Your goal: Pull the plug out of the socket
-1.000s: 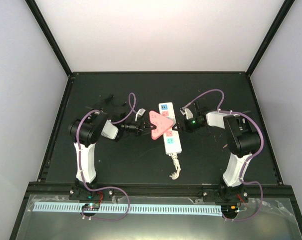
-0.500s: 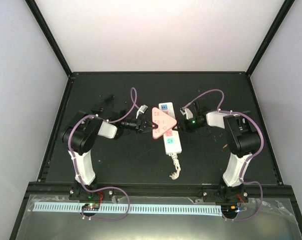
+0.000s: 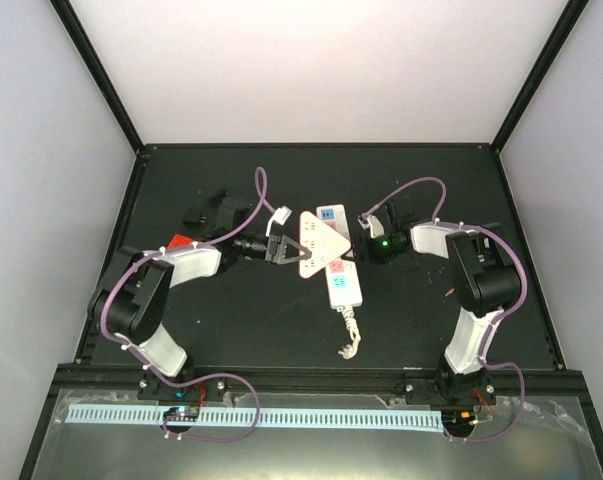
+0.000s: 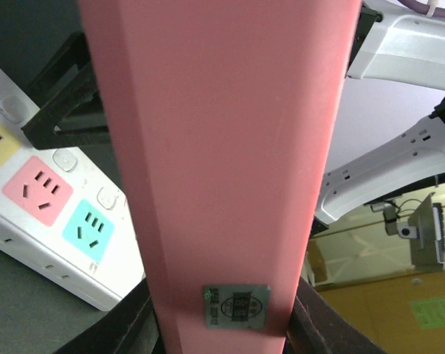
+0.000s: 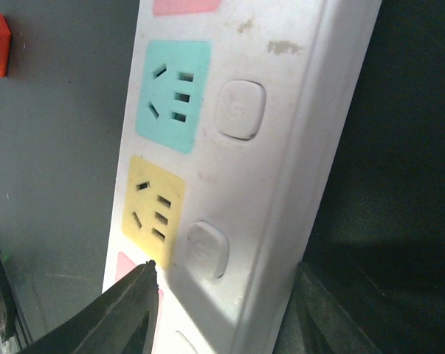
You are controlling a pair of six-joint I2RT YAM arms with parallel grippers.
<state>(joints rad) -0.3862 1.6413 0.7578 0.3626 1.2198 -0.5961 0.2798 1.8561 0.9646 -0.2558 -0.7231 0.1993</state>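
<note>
Left jaws around plug [image 4: 222, 147], above socket [image 4: 52, 214]

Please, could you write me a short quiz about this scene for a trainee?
1. True or false: the left claw grips the pink plug.
2. In the right wrist view, which outlet on the socket sits next to the yellow outlet? A teal, B black, C purple.
3. Fill in: in the top view, the frayed cord leaves the socket's ____ end (upper or lower in the picture).
Key: 1 true; 2 A; 3 lower.
</note>
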